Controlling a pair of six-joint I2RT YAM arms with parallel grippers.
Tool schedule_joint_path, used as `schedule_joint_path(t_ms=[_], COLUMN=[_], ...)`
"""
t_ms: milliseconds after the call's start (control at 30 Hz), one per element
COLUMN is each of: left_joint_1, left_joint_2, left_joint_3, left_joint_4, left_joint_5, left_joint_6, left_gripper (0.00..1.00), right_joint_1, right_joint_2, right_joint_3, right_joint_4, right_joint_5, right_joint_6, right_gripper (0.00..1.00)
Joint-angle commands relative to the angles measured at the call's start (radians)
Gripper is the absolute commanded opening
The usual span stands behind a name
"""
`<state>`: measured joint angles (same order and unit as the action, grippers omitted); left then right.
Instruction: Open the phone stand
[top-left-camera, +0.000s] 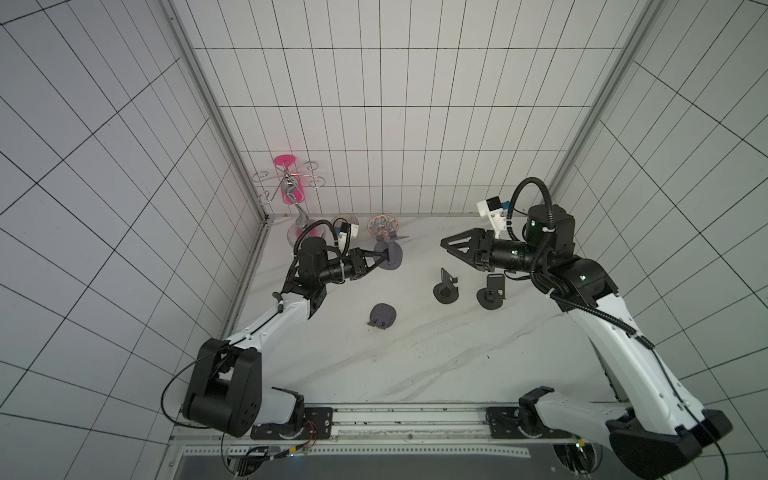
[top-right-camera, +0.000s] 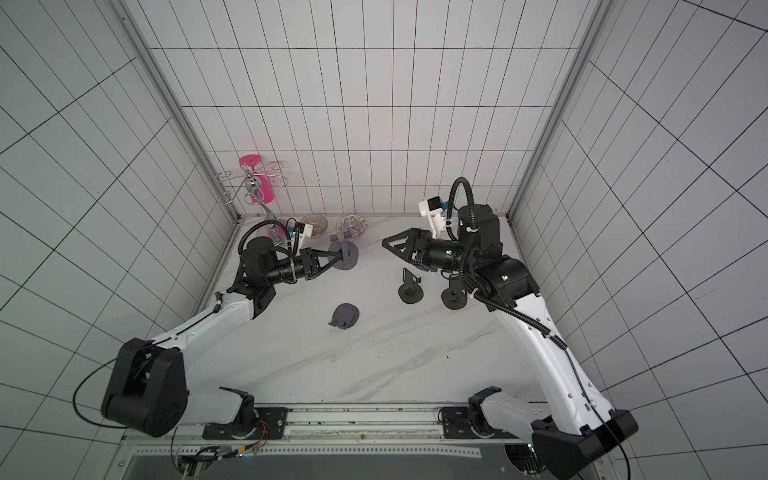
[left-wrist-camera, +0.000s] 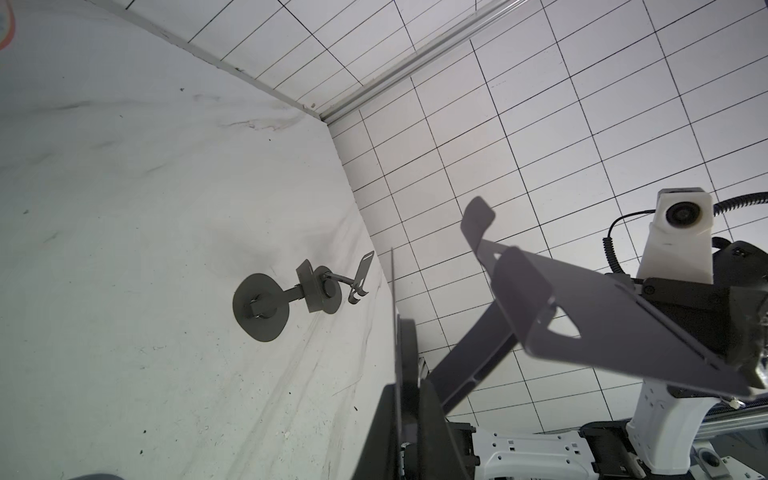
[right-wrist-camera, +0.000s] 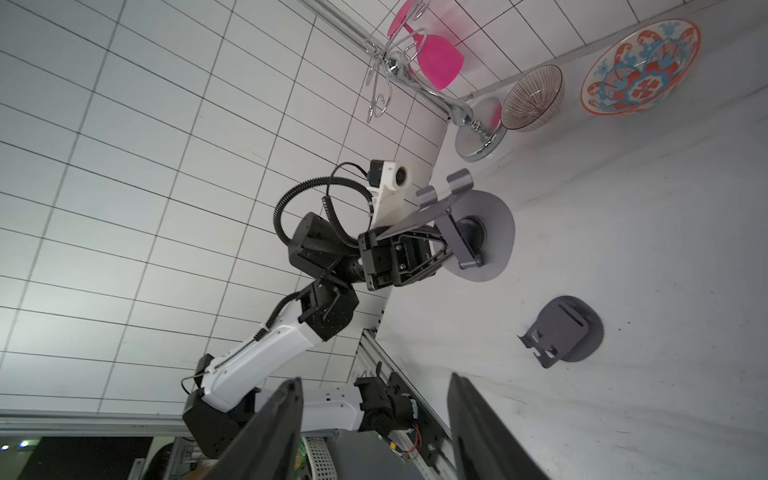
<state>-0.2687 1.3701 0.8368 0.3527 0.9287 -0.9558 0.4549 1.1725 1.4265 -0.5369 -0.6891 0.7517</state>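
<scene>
A grey phone stand (top-left-camera: 390, 254) (top-right-camera: 348, 254) is held off the table at the back left, with my left gripper (top-left-camera: 376, 261) (top-right-camera: 332, 261) shut on its round base. In the left wrist view the base (left-wrist-camera: 394, 324) shows edge-on between the fingers of the left gripper (left-wrist-camera: 405, 401). The stand's arm and hooked plate (left-wrist-camera: 602, 316) are swung out from the base. My right gripper (top-left-camera: 449, 245) (top-right-camera: 388, 245) (right-wrist-camera: 374, 399) hangs open in the air to the right of the stand, apart from it and holding nothing. The right wrist view shows the stand (right-wrist-camera: 488, 232) in the left gripper (right-wrist-camera: 440, 249).
A folded grey stand (top-left-camera: 382, 316) (right-wrist-camera: 569, 328) lies mid-table. Two dark unfolded stands (top-left-camera: 445, 289) (top-left-camera: 492, 291) stand under the right arm. Two bowls (top-left-camera: 383, 226) (top-left-camera: 345, 222) and a chrome rack with a pink glass (top-left-camera: 291, 187) sit along the back wall.
</scene>
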Motion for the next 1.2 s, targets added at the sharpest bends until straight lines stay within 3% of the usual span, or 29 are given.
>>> schedule_joint_path(t_ms=[0, 133, 233, 633, 900, 1167], left_joint_1=[-0.012, -0.031, -0.052, -0.081, -0.095, -0.119], left_joint_2=[-0.036, -0.058, -0.085, -0.151, -0.156, -0.166], left_joint_3=[0.001, -0.007, -0.007, -0.024, -0.037, -0.022], left_joint_4=[0.016, 0.013, -0.022, -0.15, -0.162, -0.184], left_joint_5=[0.02, -0.006, -0.042, -0.126, -0.144, -0.146], left_joint_6=[-0.011, -0.029, -0.034, 0.026, 0.033, 0.045], left_gripper=[0.0, 0.0, 0.0, 0.0, 0.0, 0.0], right_joint_1=[0.086, 0.191, 0.232, 0.29, 0.302, 0.323], right_joint_2=[0.051, 0.1, 0.148, 0.196, 0.222, 0.341], right_joint_3=[-0.046, -0.023, -0.001, 0.014, 0.058, 0.148], right_joint_4=[-0.105, -0.092, -0.082, -0.012, 0.01, -0.009], right_joint_5=[0.137, 0.263, 0.291, 0.411, 0.383, 0.407], right_joint_6=[-0.156, -0.206, -0.227, -0.249, -0.267, -0.285], right_gripper=[0.57, 0.58, 0.6, 0.6, 0.6, 0.59])
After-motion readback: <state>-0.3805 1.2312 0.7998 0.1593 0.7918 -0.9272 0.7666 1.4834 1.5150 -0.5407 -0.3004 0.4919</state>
